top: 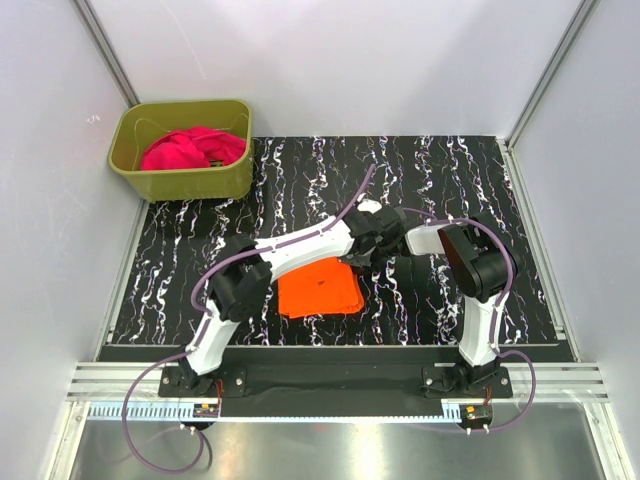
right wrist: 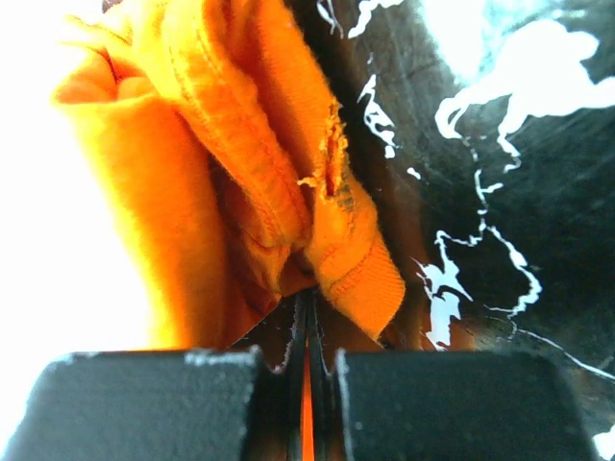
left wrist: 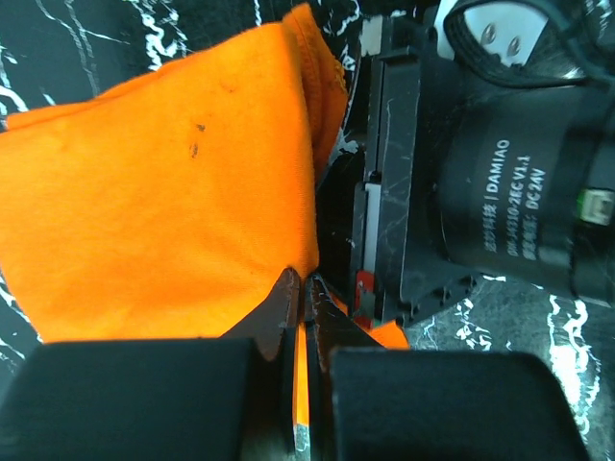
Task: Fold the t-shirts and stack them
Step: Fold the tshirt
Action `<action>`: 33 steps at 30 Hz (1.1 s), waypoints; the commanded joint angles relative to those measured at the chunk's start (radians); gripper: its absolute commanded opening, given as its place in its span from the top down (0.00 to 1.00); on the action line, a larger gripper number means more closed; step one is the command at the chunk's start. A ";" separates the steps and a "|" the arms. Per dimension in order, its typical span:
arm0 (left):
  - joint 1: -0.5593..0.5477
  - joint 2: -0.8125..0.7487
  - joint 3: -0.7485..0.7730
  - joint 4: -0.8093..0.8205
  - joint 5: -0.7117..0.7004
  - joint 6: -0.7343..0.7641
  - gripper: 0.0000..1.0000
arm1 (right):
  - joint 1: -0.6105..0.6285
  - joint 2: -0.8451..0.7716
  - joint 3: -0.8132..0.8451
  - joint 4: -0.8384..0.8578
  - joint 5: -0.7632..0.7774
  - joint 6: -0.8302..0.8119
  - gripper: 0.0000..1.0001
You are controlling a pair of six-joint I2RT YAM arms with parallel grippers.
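Pinching thin slivers of cloth, the left hand (left wrist: 303, 288) has its two fingers pressed together on an edge of the soft bright orange cloth t-shirt (left wrist: 163, 192), and the right hand (right wrist: 307, 300) is likewise closed on a bunched, hemmed corner of the same shirt. The grips sit near each other at the shirt's far right corner. The rest lies partly folded on the black white-veined marbled surface (top: 420, 180) between the arms. For a clean fold, I judge both hands should travel together, low, with the edge taut. The crumpled magenta-pink t-shirt (top: 190, 148) lies in the olive-green plastic tub (top: 125, 165), far left.
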 commanded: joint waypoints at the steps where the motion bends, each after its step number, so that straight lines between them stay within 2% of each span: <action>1: 0.006 0.006 0.047 0.034 0.026 0.014 1.00 | 0.015 0.020 -0.004 -0.046 0.090 -0.022 1.00; 8: 0.024 0.009 0.034 0.044 0.039 0.011 1.00 | -0.006 -0.013 0.006 -0.060 0.046 -0.040 1.00; 11: 0.032 0.003 0.021 0.048 0.041 0.012 1.00 | -0.029 -0.036 0.022 -0.103 0.008 -0.057 0.97; 14: 0.040 -0.006 0.015 0.070 0.081 0.040 0.78 | -0.072 -0.069 0.029 -0.152 -0.012 -0.077 0.96; 15: 0.041 -0.015 0.012 0.075 0.101 0.046 0.62 | -0.094 -0.076 0.034 -0.195 -0.014 -0.089 0.93; 17: 0.043 -0.070 -0.029 0.119 0.116 0.067 0.56 | -0.118 -0.108 0.054 -0.244 -0.008 -0.129 0.85; 18: 0.046 -0.093 -0.045 0.136 0.140 0.075 0.51 | -0.132 -0.122 0.060 -0.288 -0.008 -0.143 0.76; 20: 0.054 -0.146 -0.086 0.178 0.176 0.089 0.46 | -0.175 -0.158 0.101 -0.350 0.014 -0.199 0.71; 23: 0.067 -0.267 -0.155 0.224 0.211 0.109 0.45 | -0.210 -0.194 0.176 -0.488 0.062 -0.297 0.68; 25: 0.092 -0.357 -0.204 0.256 0.269 0.113 0.48 | -0.212 -0.219 0.204 -0.555 0.089 -0.359 0.66; 26: 0.106 -0.382 -0.273 0.305 0.300 0.110 0.51 | -0.212 -0.228 0.214 -0.557 0.090 -0.362 0.64; 28: 0.155 -0.475 -0.377 0.412 0.491 0.103 0.51 | -0.210 -0.227 0.214 -0.510 0.019 -0.330 0.56; 29: 0.159 -0.509 -0.487 0.511 0.545 0.075 0.51 | -0.204 -0.215 0.226 -0.484 -0.017 -0.310 0.56; 33: 0.161 -0.578 -0.692 0.736 0.691 0.029 0.55 | -0.145 -0.129 0.313 -0.433 -0.071 -0.247 0.57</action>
